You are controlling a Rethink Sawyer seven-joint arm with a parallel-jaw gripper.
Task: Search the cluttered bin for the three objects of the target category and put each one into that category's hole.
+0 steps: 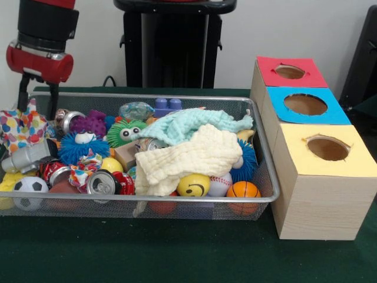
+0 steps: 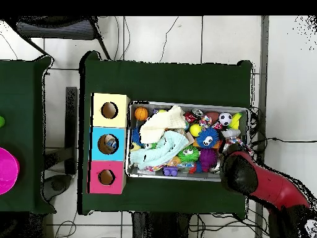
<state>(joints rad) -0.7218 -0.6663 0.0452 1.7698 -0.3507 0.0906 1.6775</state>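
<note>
A wire mesh bin is packed with clutter. On top lie a mint green cloth and a cream cloth. Along the front are a soccer ball, a crushed can, a yellow smiley ball, a baseball and a basketball. Beside the bin stand three wooden boxes with holes, topped red, blue and yellow. My gripper hangs open over the bin's far left corner, above a polka-dot cloth, holding nothing. From overhead the arm hides it.
Also in the bin are a blue spiky toy, a green fuzzy toy with eyes, a purple toy, a blue building brick and a silver cylinder. Something lies inside the blue box's hole. A magenta disc sits on a separate table.
</note>
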